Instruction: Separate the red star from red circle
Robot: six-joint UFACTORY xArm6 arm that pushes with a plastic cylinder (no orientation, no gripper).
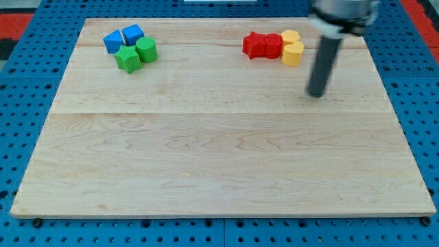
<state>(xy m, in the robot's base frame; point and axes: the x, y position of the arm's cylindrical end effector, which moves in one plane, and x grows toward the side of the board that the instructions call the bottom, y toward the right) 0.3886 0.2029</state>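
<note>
Nearest you, my tip [316, 95] sat on the pale wood-grain board [219, 165], toward its right edge, below and right of the red pair; the smooth dark rod carried no fingers. At the top edge, right of centre, the red star [255, 45] touched the red circle [274, 45], their row running left-right. Which way the star's arms pointed, you couldn't tell.

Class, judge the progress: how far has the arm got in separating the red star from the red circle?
Done: nothing yet; the red star and red circle sit touching near the view's top, with two yellow blocks against the circle. In hand: my tip stands below and to the right of that cluster, touching no block. Left: the whole push apart.
</note>
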